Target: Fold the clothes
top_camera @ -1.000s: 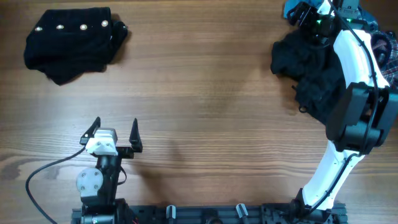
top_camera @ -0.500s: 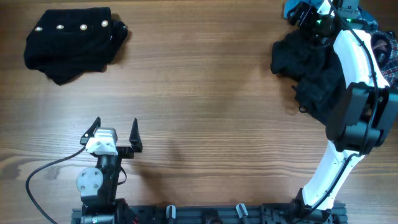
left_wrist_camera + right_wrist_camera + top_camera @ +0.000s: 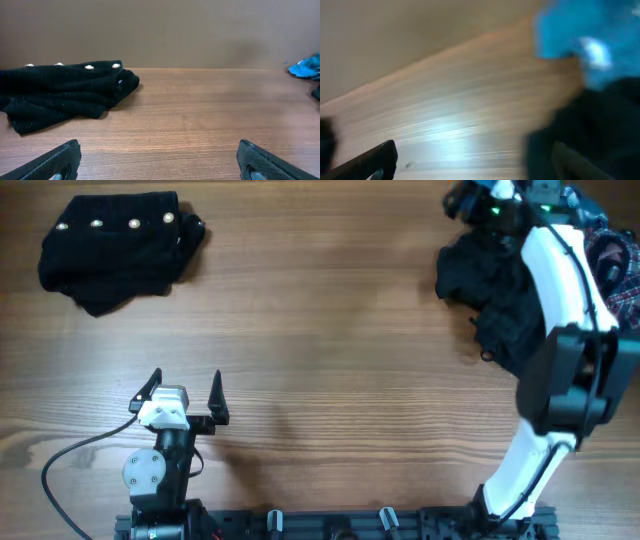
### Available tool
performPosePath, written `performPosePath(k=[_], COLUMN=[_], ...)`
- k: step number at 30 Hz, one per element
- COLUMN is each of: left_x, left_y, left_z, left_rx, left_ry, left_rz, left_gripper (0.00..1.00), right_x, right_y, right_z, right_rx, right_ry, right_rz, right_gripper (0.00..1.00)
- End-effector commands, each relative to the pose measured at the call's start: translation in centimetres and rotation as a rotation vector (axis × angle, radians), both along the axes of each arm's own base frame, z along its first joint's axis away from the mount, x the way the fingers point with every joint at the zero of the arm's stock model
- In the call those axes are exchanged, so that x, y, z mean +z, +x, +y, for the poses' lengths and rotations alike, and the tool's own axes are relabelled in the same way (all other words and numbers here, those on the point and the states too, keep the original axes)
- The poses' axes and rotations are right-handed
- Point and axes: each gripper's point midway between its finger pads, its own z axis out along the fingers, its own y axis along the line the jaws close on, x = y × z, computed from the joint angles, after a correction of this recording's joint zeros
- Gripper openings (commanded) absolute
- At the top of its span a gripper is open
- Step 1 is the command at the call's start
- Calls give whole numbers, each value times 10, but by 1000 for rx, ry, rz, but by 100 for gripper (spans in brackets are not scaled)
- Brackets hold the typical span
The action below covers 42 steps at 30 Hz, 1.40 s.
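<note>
A folded black garment (image 3: 115,248) with a row of pale round buttons lies at the table's far left; the left wrist view shows it ahead and to the left (image 3: 60,92). My left gripper (image 3: 185,392) (image 3: 160,165) stands open over bare wood near the front edge, well short of that garment. A crumpled black garment (image 3: 500,290) is heaped at the far right, with teal-blue cloth (image 3: 588,205) (image 3: 585,35) and red-blue plaid cloth (image 3: 618,270) beside it. My right gripper (image 3: 462,202) (image 3: 475,160) hangs open at the heap's far left corner, holding nothing. Its view is blurred.
The wooden table (image 3: 330,330) spans the space between the two garment groups. The right arm's white links (image 3: 560,270) cross over the black heap. A cable (image 3: 70,455) trails left from the left gripper.
The right arm's wrist has swung a little to the left along the far edge, uncovering more of the plaid and teal cloth. The left arm and folded garment have not moved.
</note>
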Motion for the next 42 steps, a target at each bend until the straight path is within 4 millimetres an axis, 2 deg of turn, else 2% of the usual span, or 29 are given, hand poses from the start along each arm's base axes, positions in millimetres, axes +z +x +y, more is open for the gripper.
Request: performPosePath(k=[1,3,5,8,10,13,15,16,17,18,20,29,34,42], left_x=[-4,-4,-4,-4,-4,-4,-4,-4,-4,-4,-4,-4,-4,-4], left_y=[0,0,0,0,0,0,0,0,0,0,0,0,0,0], left_z=[4,4,4,4,4,4,4,4,4,4,4,4,4,4], left_rx=[19,19,19,19,19,19,19,19,19,19,19,19,19,19], left_ry=[-14,-14,-14,-14,-14,-14,-14,-14,-14,-14,-14,-14,-14,-14], left_rz=[11,11,11,11,11,11,11,11,11,11,11,11,11,11], left_gripper=[100,100,100,100,100,100,100,100,100,100,100,100,100,100], right_x=[132,165,205,231,238,233,231,229,227,220,207,147,109,58], right_y=[-37,-54,-78,-102,-118,-138,-149,-157,-163,-182,-205,-289,-313,-323], right_z=[66,83,86,83,79,64,54,55,58,66,68,30,11,7], right_rx=[117,153,163,157,151,105,115,170,224,347,417,257,146,116], right_ry=[9,-2,-87,-83,-81,-108,-154,-195,-233,-326,-406,-519,-507,-476], right_rz=[-252,-323,-424,-472,-485,-501,-582,-647,-703,-826,-933,-1067,-1065,-1046], right_gripper=[100,100,100,100,100,100,100,100,100,100,100,100,100,100])
